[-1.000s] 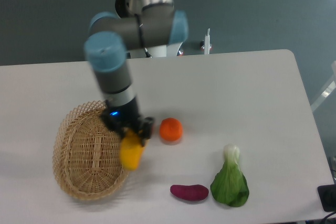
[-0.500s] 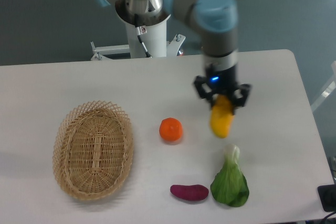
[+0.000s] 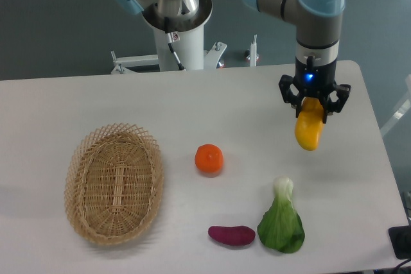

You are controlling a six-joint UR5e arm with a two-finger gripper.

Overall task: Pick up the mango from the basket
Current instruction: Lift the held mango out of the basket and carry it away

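My gripper (image 3: pixel 313 106) is shut on the yellow-orange mango (image 3: pixel 308 129), which hangs from the jaws above the right side of the white table. The oval wicker basket (image 3: pixel 114 184) lies empty at the left of the table, far from the gripper.
A round orange (image 3: pixel 209 159) sits near the table's middle. A purple sweet potato (image 3: pixel 232 235) and a green bok choy (image 3: pixel 281 221) lie near the front edge, below the gripper. The arm's base (image 3: pixel 174 24) stands behind the table. The table's right edge is close to the gripper.
The gripper has carried the mango from the basket's right rim across the table to the right side, and slightly farther back.
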